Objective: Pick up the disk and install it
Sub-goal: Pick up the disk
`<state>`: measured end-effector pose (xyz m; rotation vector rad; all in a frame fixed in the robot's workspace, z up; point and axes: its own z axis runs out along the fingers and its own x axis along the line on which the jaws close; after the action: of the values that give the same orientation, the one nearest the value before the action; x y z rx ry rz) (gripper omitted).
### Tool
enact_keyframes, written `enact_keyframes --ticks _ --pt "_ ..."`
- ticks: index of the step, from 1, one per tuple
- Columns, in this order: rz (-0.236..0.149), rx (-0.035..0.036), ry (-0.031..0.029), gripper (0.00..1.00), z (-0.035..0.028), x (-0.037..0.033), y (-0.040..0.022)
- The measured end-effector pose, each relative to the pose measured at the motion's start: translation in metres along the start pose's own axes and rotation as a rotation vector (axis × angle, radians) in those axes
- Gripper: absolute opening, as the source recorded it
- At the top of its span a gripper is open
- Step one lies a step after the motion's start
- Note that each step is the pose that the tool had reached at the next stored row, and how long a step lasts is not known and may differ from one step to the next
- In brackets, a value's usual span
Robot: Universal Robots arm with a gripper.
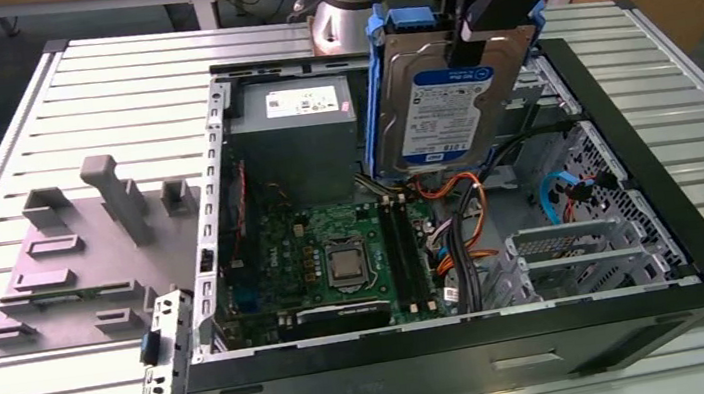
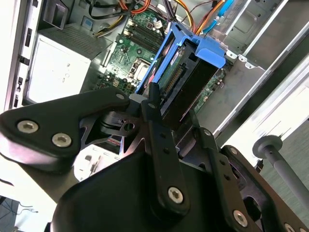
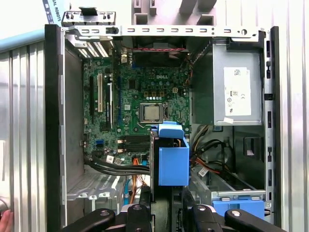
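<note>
1. Black two-finger gripper (image 1: 472, 37) is clamped on the flat silver rectangular disk (image 1: 438, 111) with its blue plastic carrier frame, held upright.
2. Disk hangs over the open black computer case (image 1: 414, 371), at its far end, just at the exterior view's right of the grey power-supply box (image 1: 296, 123).

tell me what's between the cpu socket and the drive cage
In the exterior view, memory slots and orange and black cables lie between the CPU socket and the drive cage.

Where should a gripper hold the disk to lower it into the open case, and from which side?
Probably its upper end, clamped across the two flat faces, coming from above: the disk hangs near upright over the case, long axis vertical, as the gripper holds it.
</note>
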<state>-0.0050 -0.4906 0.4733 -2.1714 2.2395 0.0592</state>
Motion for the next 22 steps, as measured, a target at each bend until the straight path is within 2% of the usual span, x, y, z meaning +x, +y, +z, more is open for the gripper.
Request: enact_keyframes --ticks 22 --pt "0.0 0.0 0.0001 0.35 -0.0003 0.0075 -0.0002"
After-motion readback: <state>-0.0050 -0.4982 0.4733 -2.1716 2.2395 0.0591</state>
